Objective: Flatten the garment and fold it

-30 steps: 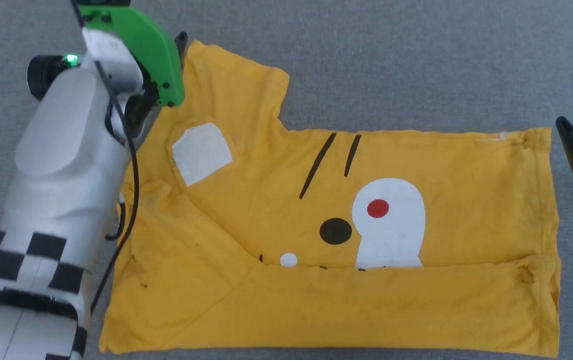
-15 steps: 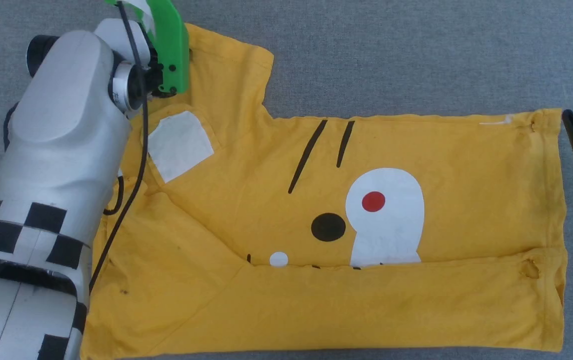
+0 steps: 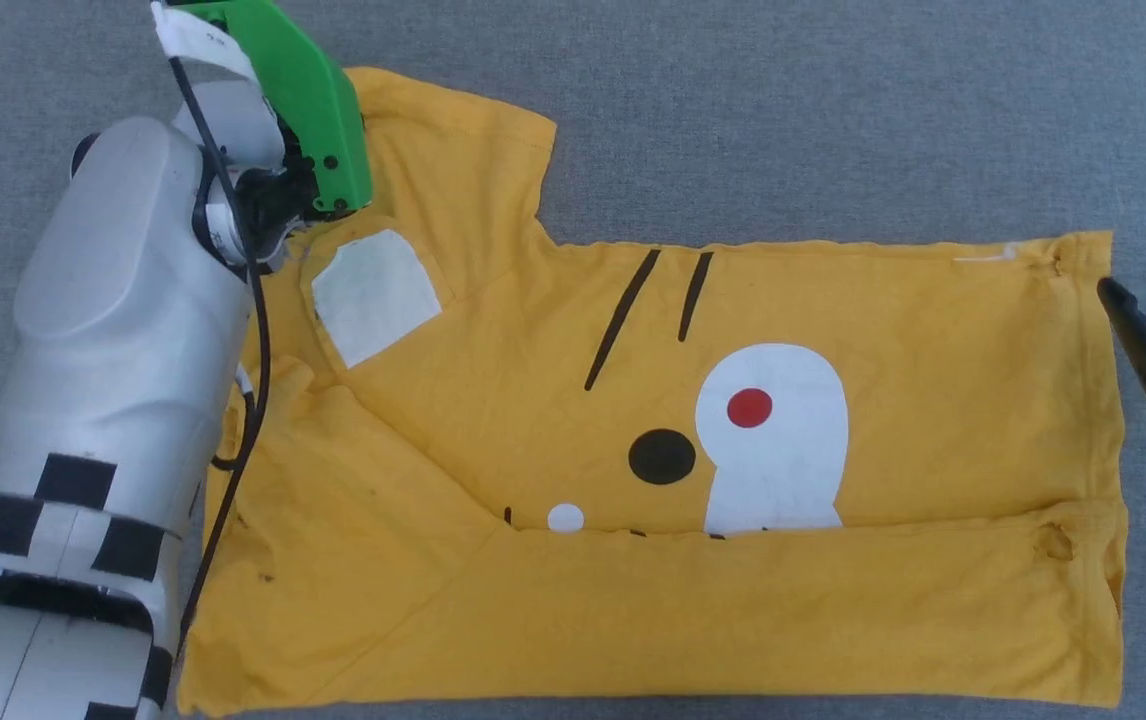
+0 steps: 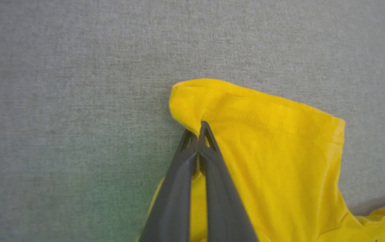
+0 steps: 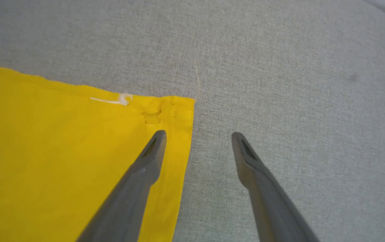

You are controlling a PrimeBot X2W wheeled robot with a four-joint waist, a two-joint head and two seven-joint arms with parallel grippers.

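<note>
Jaws on my left claw (image 4: 197, 129), wide apart a second ago, now press together on the sleeve (image 4: 263, 134) edge of the garment (image 3: 933, 400). It lies spread flat, its near long side already folded up over the print. I judge this gives me the hold to fold the sleeve inward. My right claw (image 5: 199, 134) stays spread, straddling the hem corner (image 5: 175, 107). Underneath lies a plain grey cloth surface (image 3: 833, 120); of the room beyond I can tell nothing.
</note>
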